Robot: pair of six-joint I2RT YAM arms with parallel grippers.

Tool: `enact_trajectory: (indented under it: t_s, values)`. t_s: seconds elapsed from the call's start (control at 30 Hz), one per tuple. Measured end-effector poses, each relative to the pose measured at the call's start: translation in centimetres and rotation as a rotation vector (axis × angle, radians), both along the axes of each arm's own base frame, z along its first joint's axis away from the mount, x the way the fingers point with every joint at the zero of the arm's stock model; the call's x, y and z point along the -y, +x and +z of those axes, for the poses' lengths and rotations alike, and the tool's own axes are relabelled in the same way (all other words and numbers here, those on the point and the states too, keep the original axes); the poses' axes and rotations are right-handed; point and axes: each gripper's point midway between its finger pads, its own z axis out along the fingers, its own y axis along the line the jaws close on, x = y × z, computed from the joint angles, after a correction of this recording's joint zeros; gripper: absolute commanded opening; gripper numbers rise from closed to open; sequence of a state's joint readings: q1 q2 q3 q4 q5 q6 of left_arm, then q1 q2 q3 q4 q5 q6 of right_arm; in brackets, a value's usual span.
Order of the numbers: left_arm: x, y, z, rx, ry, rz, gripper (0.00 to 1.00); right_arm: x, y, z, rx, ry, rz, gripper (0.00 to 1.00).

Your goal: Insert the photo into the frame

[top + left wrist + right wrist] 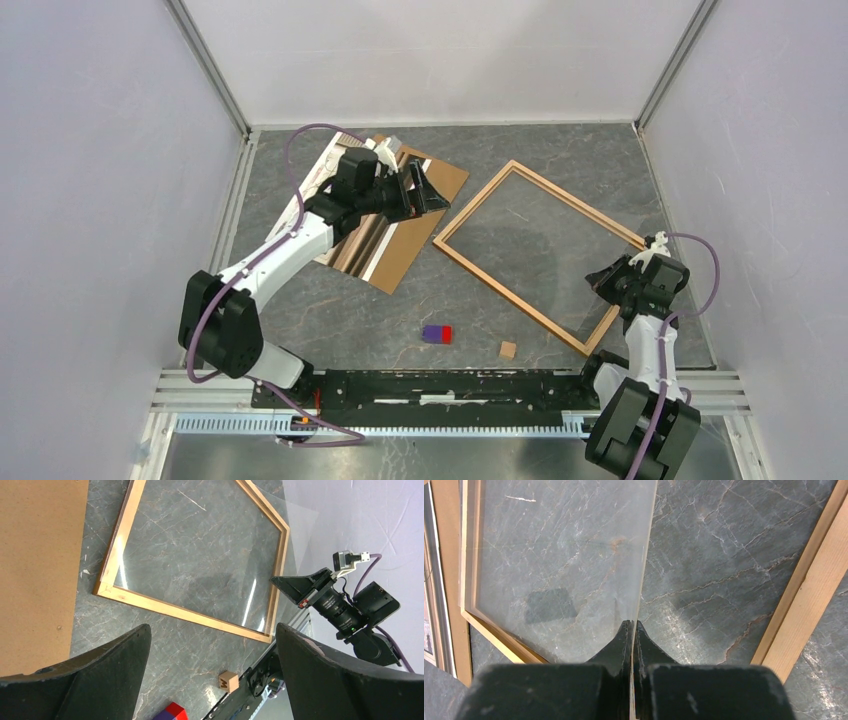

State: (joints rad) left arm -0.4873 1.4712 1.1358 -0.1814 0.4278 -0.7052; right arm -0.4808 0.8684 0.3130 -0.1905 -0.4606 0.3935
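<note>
Left of the thin, light orange-brown wooden frame (500, 288), the large glossy window photo (352, 245) lies flat and unlifted, its long axis running near-left to far-right, crosswise to the frame's. The left tool (428, 188) hovers above it, spread wide and empty; next it likely must pinch an edge and turn the print. At the frame's near-right corner, the right tool (631, 630) is clamped on a clear transparent sheet (559, 565).

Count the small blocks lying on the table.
2. A purple-and-red block at front centre, and a wooden cube just right of it, near the frame's corner. Others may be hidden.
</note>
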Motion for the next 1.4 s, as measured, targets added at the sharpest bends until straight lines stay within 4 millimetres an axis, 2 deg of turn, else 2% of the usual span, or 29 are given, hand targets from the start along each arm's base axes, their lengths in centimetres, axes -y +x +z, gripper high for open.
enact_trajectory:
  t_s: [0.3,0.77,1.4]
  values:
    - [-0.1,0.0,-0.1,0.024,0.010,-0.031,1.00,0.1,-0.1,-0.2,-0.006,0.002,-0.007,0.00]
    - [-0.3,0.4,-1.4,-0.005,0.022,-0.024,1.00,0.9,-0.8,-0.8,-0.044,-0.017,-0.034,0.00]
    - [-0.3,0.6,-1.7,-0.007,0.011,-0.033,1.00,1.8,-1.6,-1.3,-0.068,-0.036,-0.033,0.00]
